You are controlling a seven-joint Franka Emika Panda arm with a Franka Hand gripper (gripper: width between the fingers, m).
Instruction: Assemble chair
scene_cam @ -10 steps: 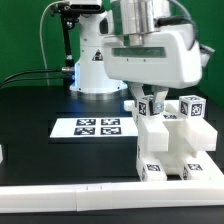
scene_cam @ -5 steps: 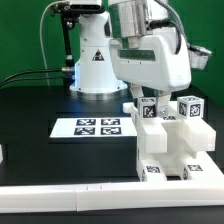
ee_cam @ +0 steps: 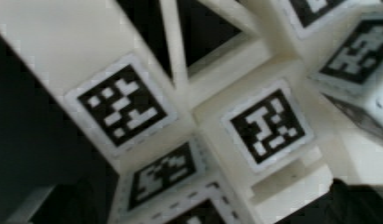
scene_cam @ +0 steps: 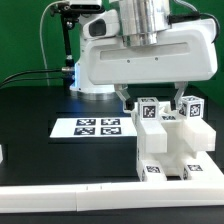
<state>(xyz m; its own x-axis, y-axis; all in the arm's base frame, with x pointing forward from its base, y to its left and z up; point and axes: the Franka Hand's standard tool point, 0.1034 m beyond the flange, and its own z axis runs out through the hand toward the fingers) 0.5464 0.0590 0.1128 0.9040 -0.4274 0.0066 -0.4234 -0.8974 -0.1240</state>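
The partly built chair (scene_cam: 168, 145) is a stack of white blocks at the exterior view's right, with marker tags low on its front. Two tagged white pegs stand up from its top, one (scene_cam: 150, 111) nearer the middle and one (scene_cam: 191, 107) further right. My gripper (scene_cam: 151, 99) hangs open just above the first peg. Its fingers (scene_cam: 124, 97) stand wide to either side of the peg and touch nothing. In the wrist view, blurred white chair pieces with tags (ee_cam: 262, 123) fill the picture at very close range.
The marker board (scene_cam: 98, 127) lies flat on the black table, to the left of the chair in the exterior view. A long white border rail (scene_cam: 70, 200) runs along the front edge. The robot's base (scene_cam: 95, 62) stands at the back.
The jaws have opened wide and let go of the tagged peg. The hand has turned at the wrist so that its broad side now faces the exterior camera.
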